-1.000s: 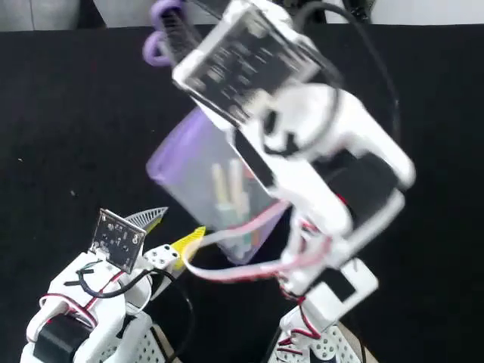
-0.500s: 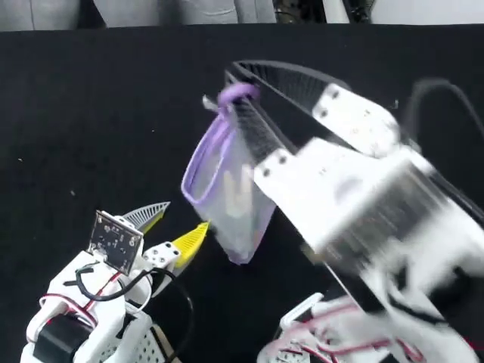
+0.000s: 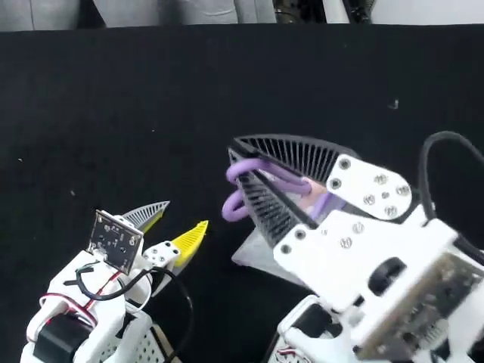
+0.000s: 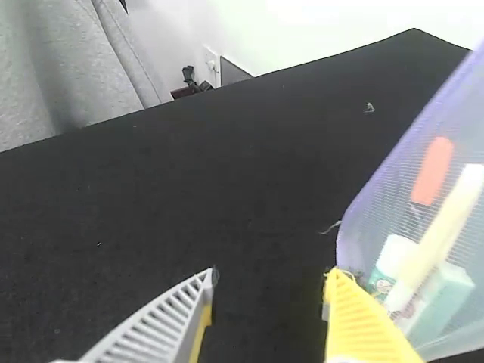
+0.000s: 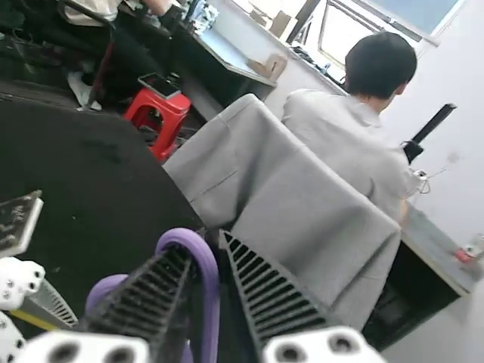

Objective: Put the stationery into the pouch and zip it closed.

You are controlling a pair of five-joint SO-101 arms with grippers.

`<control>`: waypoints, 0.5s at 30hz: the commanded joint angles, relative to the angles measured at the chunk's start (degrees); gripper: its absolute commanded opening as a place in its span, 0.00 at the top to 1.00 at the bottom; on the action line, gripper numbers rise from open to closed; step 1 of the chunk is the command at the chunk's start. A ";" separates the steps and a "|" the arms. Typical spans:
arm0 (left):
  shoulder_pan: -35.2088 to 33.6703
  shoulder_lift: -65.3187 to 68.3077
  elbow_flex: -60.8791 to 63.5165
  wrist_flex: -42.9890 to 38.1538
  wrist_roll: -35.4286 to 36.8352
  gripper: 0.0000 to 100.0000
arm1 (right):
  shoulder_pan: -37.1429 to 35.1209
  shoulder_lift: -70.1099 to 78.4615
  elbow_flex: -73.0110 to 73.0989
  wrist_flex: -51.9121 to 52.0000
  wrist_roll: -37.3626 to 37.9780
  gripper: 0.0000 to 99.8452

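Observation:
The translucent purple pouch (image 3: 253, 255) hangs in the air over the black table, mostly under my right arm. Its purple loop (image 3: 246, 185) is pinched between the black ribbed fingers of my right gripper (image 3: 231, 151), which is shut on it; the right wrist view shows the loop (image 5: 178, 239) in the right gripper (image 5: 206, 246). In the left wrist view the pouch (image 4: 412, 227) holds a cream pen (image 4: 446, 219), an orange piece (image 4: 432, 170) and a teal eraser (image 4: 435, 299). My left gripper (image 3: 185, 214) stands open just left of the pouch, its yellow finger (image 4: 355, 318) clear of the pouch wall.
The black table (image 3: 113, 98) stretches wide to the left and back. A small fleck (image 3: 393, 104) lies at the far right. Beyond the table's edge stand a grey-draped chair (image 5: 302, 212) and a red stool (image 5: 155, 113).
My right arm has swung down and towards the near right, carrying the pouch by its loop, still hanging in the air. The left arm has kept still.

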 commanded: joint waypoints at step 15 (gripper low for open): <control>-0.48 0.00 -10.59 7.91 0.26 0.77 | -3.96 0.04 14.73 -26.73 -3.34 0.99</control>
